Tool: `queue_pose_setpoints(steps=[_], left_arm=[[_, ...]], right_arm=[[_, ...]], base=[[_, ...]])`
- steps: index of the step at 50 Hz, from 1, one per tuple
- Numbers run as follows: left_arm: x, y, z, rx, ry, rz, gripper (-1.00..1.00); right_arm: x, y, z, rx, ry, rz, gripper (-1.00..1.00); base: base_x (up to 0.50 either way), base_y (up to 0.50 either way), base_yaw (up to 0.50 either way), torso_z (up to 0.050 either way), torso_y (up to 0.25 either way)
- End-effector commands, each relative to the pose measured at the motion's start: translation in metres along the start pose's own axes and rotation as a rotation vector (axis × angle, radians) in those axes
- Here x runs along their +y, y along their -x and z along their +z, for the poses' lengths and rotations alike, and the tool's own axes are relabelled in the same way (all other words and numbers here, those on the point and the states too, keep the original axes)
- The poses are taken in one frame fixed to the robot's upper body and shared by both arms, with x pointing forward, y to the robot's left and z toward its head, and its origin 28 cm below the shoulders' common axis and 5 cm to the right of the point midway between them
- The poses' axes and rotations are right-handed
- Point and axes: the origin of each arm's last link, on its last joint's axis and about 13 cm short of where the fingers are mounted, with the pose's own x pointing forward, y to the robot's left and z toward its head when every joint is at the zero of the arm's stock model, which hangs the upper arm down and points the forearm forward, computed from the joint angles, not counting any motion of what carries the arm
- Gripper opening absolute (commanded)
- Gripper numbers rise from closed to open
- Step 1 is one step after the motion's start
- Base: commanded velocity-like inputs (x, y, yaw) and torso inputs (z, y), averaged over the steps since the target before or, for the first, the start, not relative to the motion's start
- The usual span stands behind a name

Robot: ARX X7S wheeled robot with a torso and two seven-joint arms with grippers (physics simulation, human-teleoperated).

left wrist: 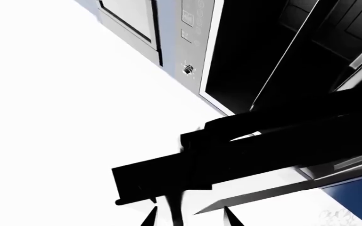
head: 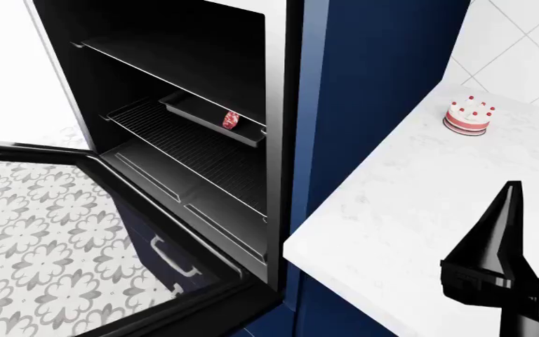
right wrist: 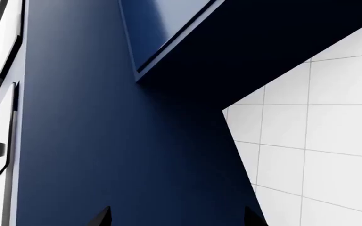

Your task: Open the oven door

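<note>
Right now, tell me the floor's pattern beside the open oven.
Grey floral motifs on white tile floor, clearest in the head view.

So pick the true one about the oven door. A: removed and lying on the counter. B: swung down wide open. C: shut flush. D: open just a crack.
B: in the head view the oven door lies folded down, baring the racks and tray inside.
</note>
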Motion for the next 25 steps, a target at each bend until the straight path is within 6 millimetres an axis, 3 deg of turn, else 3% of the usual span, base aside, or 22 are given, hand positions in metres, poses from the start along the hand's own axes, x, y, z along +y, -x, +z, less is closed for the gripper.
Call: queue_pose_setpoints(steps=[1, 25], left_arm=[[-0.012, 0.013, 0.008, -0.048, 0.069, -0.020, -1.00], [-0.031, 0.042, -0.006, -0.046, 0.169, 0.092, -1.00]], right_arm=[[0.000, 0.001, 0.000, 0.001, 0.001, 0.000, 1.00], [0.000, 0.000, 0.000, 0.000, -0.004, 0.000, 1.00]], base=[[0.00, 0.00, 0.00, 0.000, 0.000], [0.00, -0.01, 0.00, 0.000, 0.001]])
